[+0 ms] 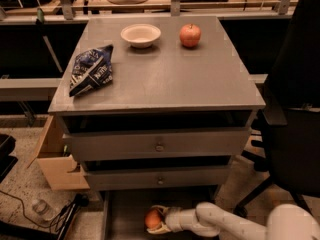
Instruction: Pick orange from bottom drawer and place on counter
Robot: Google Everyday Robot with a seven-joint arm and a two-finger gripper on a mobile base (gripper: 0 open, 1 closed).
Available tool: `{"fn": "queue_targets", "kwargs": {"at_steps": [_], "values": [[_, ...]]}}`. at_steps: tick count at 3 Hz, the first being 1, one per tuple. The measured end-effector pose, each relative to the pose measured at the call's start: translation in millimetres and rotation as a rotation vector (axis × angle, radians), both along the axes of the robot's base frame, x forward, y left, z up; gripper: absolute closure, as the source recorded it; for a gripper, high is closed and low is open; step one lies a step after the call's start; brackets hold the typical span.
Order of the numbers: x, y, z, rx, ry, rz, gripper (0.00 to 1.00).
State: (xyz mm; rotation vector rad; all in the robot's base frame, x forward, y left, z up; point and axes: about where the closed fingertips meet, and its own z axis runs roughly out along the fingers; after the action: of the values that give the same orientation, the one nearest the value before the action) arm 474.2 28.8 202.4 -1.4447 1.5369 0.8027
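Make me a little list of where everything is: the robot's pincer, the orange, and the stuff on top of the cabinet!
pincer: low down in the bottom drawer, right at the orange
orange: in the bottom drawer, not on the counter yet
counter: the grey top of the cabinet
bowl: on the counter, at the back
apple: on the counter, right of the bowl
blue snack bag: on the counter, left side
upper two drawers: pushed in
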Motion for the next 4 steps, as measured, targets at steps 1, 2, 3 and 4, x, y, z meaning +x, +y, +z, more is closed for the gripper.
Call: {"fn": "queue_targets", "kwargs": {"at_steps": [1, 2, 3, 4], "values": [[-20, -29, 41, 0.007, -0.002, -0.091, 1.00], [-48, -73, 91, 0.030, 0.004, -0.228, 1.00], [-68, -107, 127, 0.077, 0.001, -0.318, 1.00], [-75, -132, 179, 0.112, -0.016, -0.402, 1.00]]}}
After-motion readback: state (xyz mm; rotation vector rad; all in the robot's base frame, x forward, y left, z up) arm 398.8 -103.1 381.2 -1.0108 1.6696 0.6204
